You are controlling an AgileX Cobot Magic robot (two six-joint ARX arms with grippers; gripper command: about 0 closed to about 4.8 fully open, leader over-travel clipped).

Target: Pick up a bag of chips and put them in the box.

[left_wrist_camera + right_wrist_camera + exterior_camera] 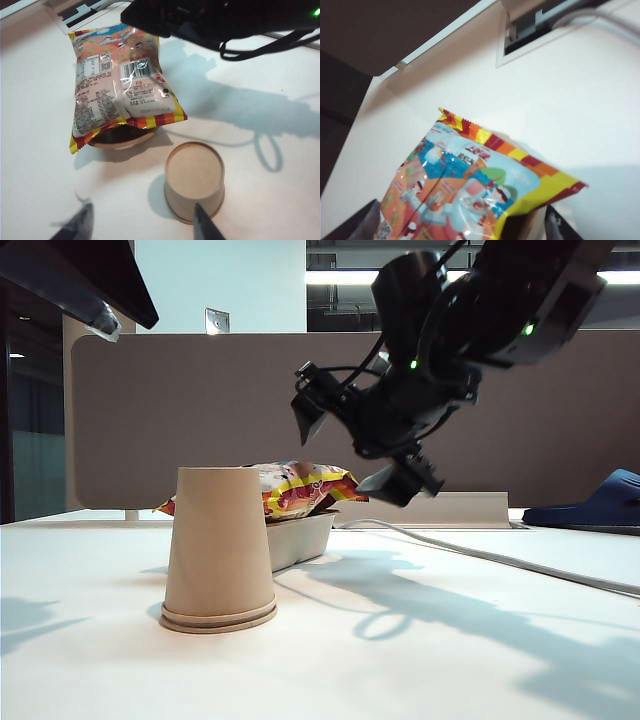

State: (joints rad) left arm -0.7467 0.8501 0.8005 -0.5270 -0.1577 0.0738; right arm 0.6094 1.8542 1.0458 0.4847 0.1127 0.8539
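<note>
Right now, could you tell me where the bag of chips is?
The bag of chips lies on the box, left of centre in the exterior view, just behind the upturned paper cup.

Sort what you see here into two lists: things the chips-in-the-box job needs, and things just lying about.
Needed for the job:
bag of chips, lying across the box
box
right hand, open, above the bag

Just lying about:
upside-down paper cup
cable
blue slipper
left hand, half open, closing

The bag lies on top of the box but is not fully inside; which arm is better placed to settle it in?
Probably the right. The right gripper hovers open just beside the bag of chips on the box. The left gripper, half open and closing, is farther back, with the cup in between.
</note>
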